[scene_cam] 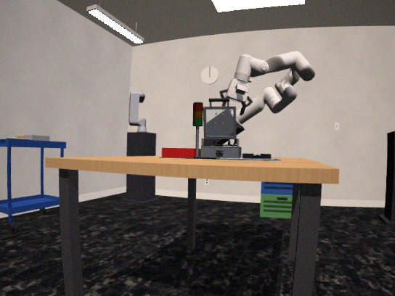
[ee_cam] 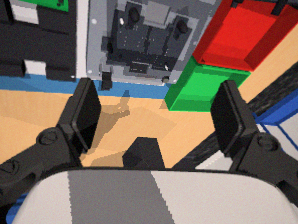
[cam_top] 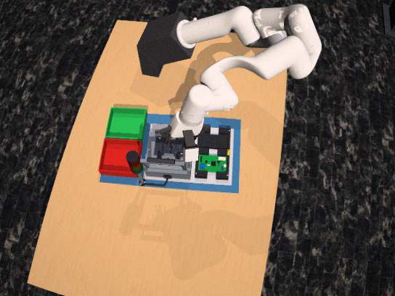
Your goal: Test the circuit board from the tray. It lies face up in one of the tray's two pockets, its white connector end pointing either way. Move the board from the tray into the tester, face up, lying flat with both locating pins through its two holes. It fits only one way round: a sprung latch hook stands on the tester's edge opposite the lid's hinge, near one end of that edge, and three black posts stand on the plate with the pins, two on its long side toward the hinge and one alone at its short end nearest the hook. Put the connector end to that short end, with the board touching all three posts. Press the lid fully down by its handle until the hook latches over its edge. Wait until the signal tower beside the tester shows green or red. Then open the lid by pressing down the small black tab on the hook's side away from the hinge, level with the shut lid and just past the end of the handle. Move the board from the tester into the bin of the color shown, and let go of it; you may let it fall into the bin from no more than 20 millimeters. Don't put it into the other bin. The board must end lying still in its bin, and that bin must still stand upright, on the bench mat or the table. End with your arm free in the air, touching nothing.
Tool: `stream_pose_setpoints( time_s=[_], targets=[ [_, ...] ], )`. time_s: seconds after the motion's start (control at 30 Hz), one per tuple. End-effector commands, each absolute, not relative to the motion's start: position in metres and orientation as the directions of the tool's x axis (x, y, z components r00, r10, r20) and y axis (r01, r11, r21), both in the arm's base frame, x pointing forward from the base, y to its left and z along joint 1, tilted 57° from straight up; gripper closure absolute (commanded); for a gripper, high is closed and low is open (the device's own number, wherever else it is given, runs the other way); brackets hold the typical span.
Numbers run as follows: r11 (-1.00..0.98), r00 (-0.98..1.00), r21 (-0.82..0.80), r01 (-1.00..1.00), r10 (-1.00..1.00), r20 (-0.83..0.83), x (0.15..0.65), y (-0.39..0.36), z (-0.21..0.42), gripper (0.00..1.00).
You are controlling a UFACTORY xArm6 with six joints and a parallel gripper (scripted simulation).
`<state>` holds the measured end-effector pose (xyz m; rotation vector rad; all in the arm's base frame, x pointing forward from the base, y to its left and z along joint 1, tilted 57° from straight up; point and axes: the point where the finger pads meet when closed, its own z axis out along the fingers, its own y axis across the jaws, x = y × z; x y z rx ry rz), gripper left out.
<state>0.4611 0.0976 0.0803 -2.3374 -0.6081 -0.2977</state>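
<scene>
Gripper (ee_cam: 157,112): jaws spread wide, nothing between them, hanging above the tester (cam_top: 168,152)
Board (cam_top: 213,162): lay face up in the tray (cam_top: 214,154), in the pocket farther from the arm's base
Lid (scene_cam: 218,122): stood raised, upright
Bins: green bin (cam_top: 125,123) and red bin (cam_top: 117,157) touching, beside the tester
Signal tower (scene_cam: 197,114): no lamp visibly lit

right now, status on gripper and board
Gripper open, empty, hanging above the tester. Circuit board in the tray, untouched. Tester lid up, plate unobstructed.
</scene>
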Motion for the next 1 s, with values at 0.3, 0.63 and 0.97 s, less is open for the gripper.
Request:
stream_pose_setpoints(
  time_s=[0.3, 0.63, 0.97],
  targets=[
    [-0.651, 0.863, -0.569, 0.502, 0.341, 0.371, 0.462, 0.097, 0.081, 0.00],
    [-0.642, 0.854, -0.566, 0.517, 0.352, 0.382, 0.462, 0.097, 0.083, 0.00],
    [-0.437, 0.626, -0.449, 0.780, 0.512, 0.588, 0.461, 0.093, 0.125, 0.00]
  ],
)
